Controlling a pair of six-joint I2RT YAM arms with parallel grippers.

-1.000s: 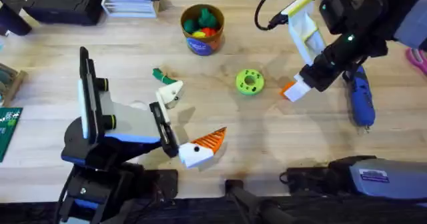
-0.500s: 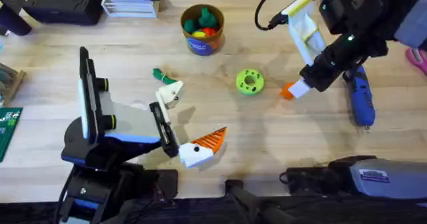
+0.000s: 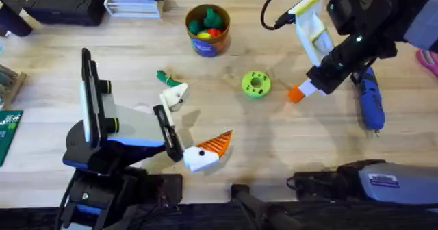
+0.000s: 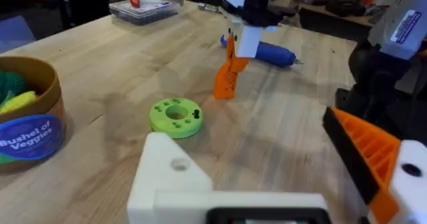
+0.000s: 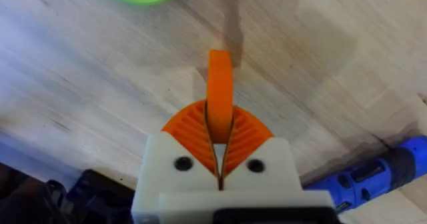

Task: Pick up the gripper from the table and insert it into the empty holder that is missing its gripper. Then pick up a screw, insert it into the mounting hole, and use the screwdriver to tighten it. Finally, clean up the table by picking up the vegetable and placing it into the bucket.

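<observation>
The gripper (image 3: 295,93), an orange ribbed wedge, is hanging above the table (image 3: 274,141) between the lime-green disc (image 3: 256,84) and the blue screwdriver (image 3: 370,100), pinched tight in the right gripper (image 3: 309,90). The left gripper (image 3: 191,137) is sitting spread wide, its white holder (image 3: 174,95) missing its pad.

Orange ribbed gripper (image 5: 220,84), blue screwdriver (image 3: 370,97)

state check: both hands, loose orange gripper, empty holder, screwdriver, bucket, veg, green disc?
right hand: shut on the gripper, above the table
gripper: clamped, hanging base-down
left hand: open, nothing held
holder: no gripper fitted
screwdriver: lying on the table
bucket: upright, toy vegetables inside
vegetable: on the table, outside the bucket
green disc: lying flat
</observation>
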